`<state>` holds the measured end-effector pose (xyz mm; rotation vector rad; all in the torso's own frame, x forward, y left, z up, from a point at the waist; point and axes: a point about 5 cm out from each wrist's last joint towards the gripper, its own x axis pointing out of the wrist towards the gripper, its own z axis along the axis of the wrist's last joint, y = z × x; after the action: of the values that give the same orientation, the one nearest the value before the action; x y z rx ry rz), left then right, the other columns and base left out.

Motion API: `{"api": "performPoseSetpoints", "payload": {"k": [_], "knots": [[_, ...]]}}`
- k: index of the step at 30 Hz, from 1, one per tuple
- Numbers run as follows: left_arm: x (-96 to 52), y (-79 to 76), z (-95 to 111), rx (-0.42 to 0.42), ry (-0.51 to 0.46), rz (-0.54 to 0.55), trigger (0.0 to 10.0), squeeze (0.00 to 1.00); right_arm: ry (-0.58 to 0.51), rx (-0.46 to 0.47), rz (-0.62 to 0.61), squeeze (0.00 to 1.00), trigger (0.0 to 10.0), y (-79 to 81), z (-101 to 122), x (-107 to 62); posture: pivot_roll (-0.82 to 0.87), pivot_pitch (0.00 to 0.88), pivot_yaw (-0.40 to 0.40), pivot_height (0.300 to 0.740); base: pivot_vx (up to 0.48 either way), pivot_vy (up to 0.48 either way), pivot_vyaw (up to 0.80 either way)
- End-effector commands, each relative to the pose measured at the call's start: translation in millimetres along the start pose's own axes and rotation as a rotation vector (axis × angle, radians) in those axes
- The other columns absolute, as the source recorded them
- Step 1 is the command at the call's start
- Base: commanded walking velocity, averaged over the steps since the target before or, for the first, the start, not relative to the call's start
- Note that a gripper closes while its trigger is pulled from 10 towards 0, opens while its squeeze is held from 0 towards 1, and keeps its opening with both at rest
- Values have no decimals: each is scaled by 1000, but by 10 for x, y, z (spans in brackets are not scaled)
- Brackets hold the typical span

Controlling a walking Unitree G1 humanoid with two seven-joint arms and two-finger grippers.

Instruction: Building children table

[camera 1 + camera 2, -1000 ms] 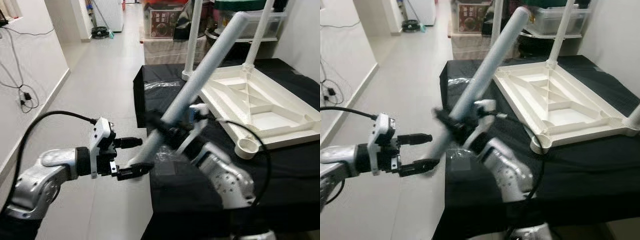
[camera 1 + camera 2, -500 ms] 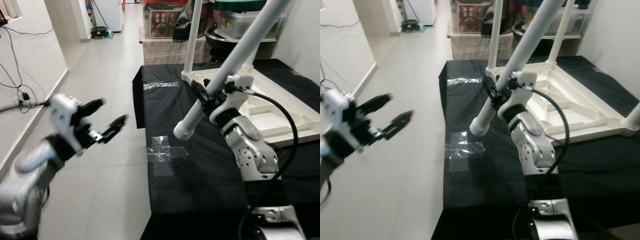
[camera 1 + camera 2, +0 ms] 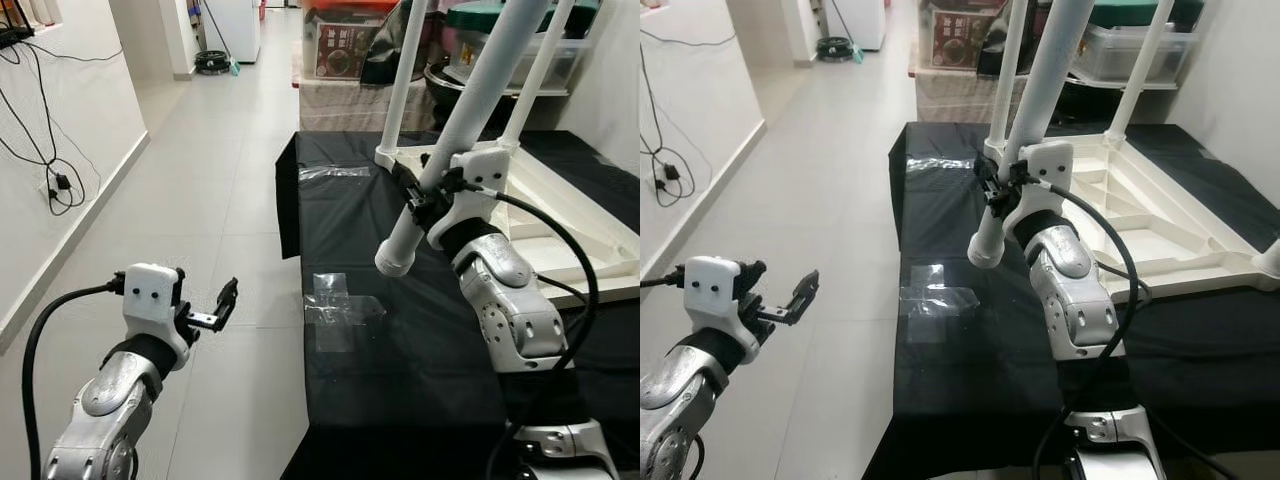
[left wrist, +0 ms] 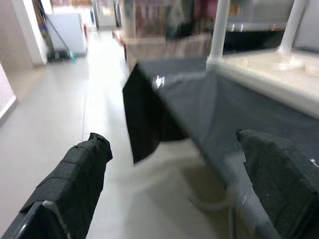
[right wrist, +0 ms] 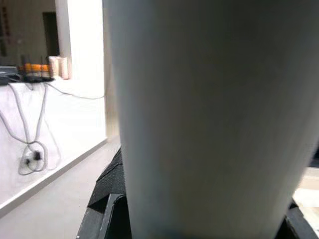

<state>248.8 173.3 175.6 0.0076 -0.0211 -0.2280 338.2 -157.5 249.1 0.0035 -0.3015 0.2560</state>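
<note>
Leg (image 3: 462, 112), a smooth white tube, steeply tilted, clamped in right tool (image 3: 418, 203); left tool (image 3: 222, 303) spread, empty.

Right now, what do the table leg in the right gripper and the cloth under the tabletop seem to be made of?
Leg: likely plastic, matte white, a smooth hollow-looking tube. Cloth: thin black fabric or plastic sheet, slightly glossy, draped over the edge. Tabletop: moulded cream plastic, with ribs.

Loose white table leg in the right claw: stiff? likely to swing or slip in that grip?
Probably stiff: the loose table leg runs straight, with no visible sag. The right claw grips near its lower end, so the long upper part may lever and swing. Its round, smooth-looking surface might twist or slide between the fingers; set down, it would likely roll.
</note>
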Motion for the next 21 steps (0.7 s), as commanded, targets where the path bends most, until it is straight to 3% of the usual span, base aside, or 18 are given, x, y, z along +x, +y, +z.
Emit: {"api": "performPoseSetpoints", "payload": {"k": [1,10,15,21], "knots": [[21,-42,-32,8,6,-2,10000,0,-25,19,-10,0,10000,32,32,6,102,0,-51,740,240,-412,800],[-8,-79,-33,0,-8,-7,10000,0,-36,9,-37,0,10000,-16,64,-6,98,0,-59,740,187,-413,569],[4,-101,-31,-11,-23,-2,10000,0,-51,16,-50,0,10000,-65,122,19,91,0,-57,740,178,-306,0],[16,-87,-30,-46,-39,39,10000,0,-55,14,-67,0,10000,-92,126,10,92,0,-53,740,0,0,0]]}}
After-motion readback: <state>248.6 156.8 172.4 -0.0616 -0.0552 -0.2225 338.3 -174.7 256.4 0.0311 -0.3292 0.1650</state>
